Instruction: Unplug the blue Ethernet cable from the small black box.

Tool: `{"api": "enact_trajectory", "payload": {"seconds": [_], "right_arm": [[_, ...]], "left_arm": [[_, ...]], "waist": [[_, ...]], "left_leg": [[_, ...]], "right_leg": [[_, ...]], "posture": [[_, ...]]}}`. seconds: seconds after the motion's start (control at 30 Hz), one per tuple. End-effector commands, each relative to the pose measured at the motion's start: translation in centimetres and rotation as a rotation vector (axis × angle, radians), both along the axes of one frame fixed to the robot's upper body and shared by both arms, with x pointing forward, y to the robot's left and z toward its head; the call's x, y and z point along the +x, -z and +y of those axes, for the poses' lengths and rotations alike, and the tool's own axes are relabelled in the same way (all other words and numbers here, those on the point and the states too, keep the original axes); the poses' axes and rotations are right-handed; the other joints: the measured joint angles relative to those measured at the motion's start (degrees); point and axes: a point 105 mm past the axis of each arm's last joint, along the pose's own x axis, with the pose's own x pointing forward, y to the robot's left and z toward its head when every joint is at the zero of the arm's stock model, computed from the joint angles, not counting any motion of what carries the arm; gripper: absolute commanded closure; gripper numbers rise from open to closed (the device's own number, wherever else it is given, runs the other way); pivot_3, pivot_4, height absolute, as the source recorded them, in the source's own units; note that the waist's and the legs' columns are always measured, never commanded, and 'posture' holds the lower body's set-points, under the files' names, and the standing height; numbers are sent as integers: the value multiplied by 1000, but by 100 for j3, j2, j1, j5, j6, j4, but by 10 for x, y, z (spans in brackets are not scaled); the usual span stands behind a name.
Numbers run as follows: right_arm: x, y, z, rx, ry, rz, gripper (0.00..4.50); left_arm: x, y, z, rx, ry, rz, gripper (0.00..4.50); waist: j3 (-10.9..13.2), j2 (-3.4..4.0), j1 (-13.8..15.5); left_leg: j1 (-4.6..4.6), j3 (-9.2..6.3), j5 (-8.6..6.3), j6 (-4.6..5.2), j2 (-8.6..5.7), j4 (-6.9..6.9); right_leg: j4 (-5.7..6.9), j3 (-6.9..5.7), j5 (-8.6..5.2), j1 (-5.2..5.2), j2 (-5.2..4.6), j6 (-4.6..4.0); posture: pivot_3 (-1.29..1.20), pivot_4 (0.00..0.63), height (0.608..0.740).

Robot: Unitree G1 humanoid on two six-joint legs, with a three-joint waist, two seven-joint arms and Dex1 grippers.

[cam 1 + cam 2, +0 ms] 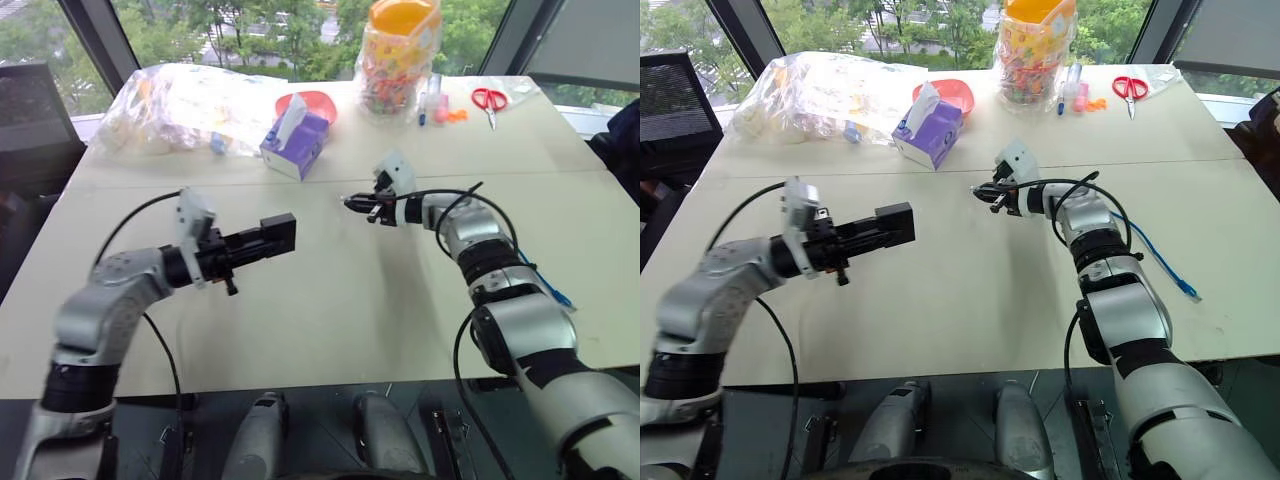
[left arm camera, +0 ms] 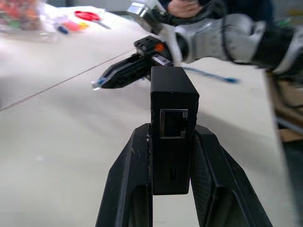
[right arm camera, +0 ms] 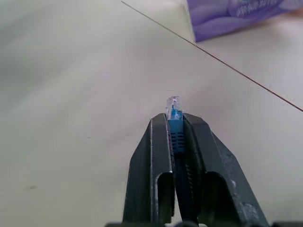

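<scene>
My left gripper is shut on the small black box and holds it level above the table, near the left. The box's port faces the camera in the left wrist view and is empty. To the right, apart from the box, my right gripper is shut on the end of the blue Ethernet cable. The cable's clear plug sticks out past the fingertips. The rest of the blue cable trails over the table behind my right arm, and its other end lies near the table's right edge.
A purple tissue box stands at the middle back. Behind it are a red bowl, a crumpled clear plastic bag, a jar of colourful items and red scissors. A seam crosses the table.
</scene>
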Motion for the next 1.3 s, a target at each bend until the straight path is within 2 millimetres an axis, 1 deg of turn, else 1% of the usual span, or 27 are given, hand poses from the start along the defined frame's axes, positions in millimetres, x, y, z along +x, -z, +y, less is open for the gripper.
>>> {"api": "enact_trajectory", "payload": {"seconds": [0.03, 0.13, 0.17, 0.27, 0.4, 0.53, 0.67, 0.73, 0.83, 0.9, 0.93, 1.07, 1.1, 1.13, 1.17, 1.23, 1.3], "right_arm": [[11, -24, -3, 1, 66, -114, 2295], [10, -31, -6, 28, 67, -118, 740], [8, -31, -7, 29, 56, -115, 78], [-1, -34, -13, 36, 21, -117, 78], [-13, -46, -24, 95, 21, -99, 78], [-27, -53, -37, 155, 54, -77, 78], [-45, -43, -43, 144, 65, -41, 78], [-49, -41, -45, 145, 82, -32, 78], [-53, -43, -45, 158, 94, -25, 78], [-55, -43, -44, 166, 95, -19, 0], [-57, -43, -43, 170, 96, -14, 0], [-64, -38, -43, 160, 82, 4, 0], [-66, -36, -44, 155, 83, 10, 0], [-68, -35, -46, 150, 87, 16, 0], [-69, -33, -48, 146, 88, 22, 0], [-72, -31, -50, 143, 89, 28, 0], [-76, -27, -55, 135, 88, 48, 0]], "left_arm": [[12, -6, -12, -9, -49, -133, 4026], [19, -1, -20, -51, -65, -139, 4026], [22, 1, -21, -57, -70, -136, 4026], [30, 3, -25, -84, -94, -112, 4026], [36, 8, -33, -120, -111, -60, 4026], [37, 32, -34, -98, -134, -2, 4026], [40, 51, -32, -83, -159, 18, 4026], [38, 61, -30, -65, -158, 39, 4026], [38, 72, -26, -44, -165, 52, 4026], [36, 79, -22, -16, -167, 58, 2976], [35, 82, -20, -6, -168, 61, 2656], [31, 86, -11, -3, -170, 71, 1027], [30, 87, -7, 15, -176, 66, 667], [29, 86, -3, 23, -187, 61, 213], [30, 83, 2, 19, -208, 54, 35], [31, 78, 8, 6, -236, 41, 35], [32, 66, 19, -15, -280, 27, 35]], "waist": [[1, 2, -6], [2, 2, -23], [2, 2, -36], [1, 3, -54], [1, 2, -49], [1, 3, -50], [0, 3, -42], [0, 3, -46], [0, 4, -54], [-1, 5, -54], [-2, 5, -55], [-4, 5, -46], [-4, 5, -49], [-4, 5, -57], [-4, 6, -63], [-5, 7, -64], [-5, 6, -64]], "left_leg": [[0, 0, 0, 0, 0, 0], [-2, 0, 0, 0, -1, -1], [-1, 0, 0, 0, -1, -2], [2, -1, 0, 1, 0, -3], [1, -1, 0, 2, 0, 0], [3, -1, 0, 2, 0, 1], [3, -2, 0, 2, 0, 2], [3, -2, 0, 2, 0, 5], [5, -1, 0, 2, 0, 8], [9, -1, 0, 2, 1, 9], [12, -1, 0, 2, 1, 9], [13, -2, 0, 2, 1, 8], [13, -1, -1, 3, 1, 8], [13, -1, -1, 3, 1, 8], [14, -1, -1, 3, 1, 8], [18, -1, -1, 3, 3, 6], [20, -1, -1, 3, 4, 6]], "right_leg": [[0, 1, 0, 0, 0, 0], [1, 2, 2, -2, -1, 4], [4, 2, 2, -4, 0, 5], [13, 1, 2, -5, 0, 6], [13, 1, 2, -3, 0, 8], [15, 1, 2, -3, 0, 9], [15, 1, 2, -1, 0, 9], [14, 1, 2, 0, 0, 9], [15, 2, 2, 0, 0, 8], [16, 1, 2, 3, 0, 7], [15, 1, 2, 6, 0, 7], [13, 1, 1, 9, 0, 7], [13, 1, 1, 10, -1, 7], [13, 1, 1, 10, 0, 7], [13, 1, 1, 9, 0, 7], [15, 1, 1, 10, 0, 7], [16, 1, 1, 10, 0, 6]], "posture": [[0, 150, 726], [0, 150, 726], [0, 150, 726], [0, 150, 726], [0, 150, 726], [0, 150, 726], [0, 150, 726], [0, 150, 726], [0, 150, 726], [0, 150, 726], [0, 150, 726], [0, 150, 726], [0, 150, 726], [0, 150, 726], [0, 150, 726], [0, 150, 726], [0, 150, 726]]}}
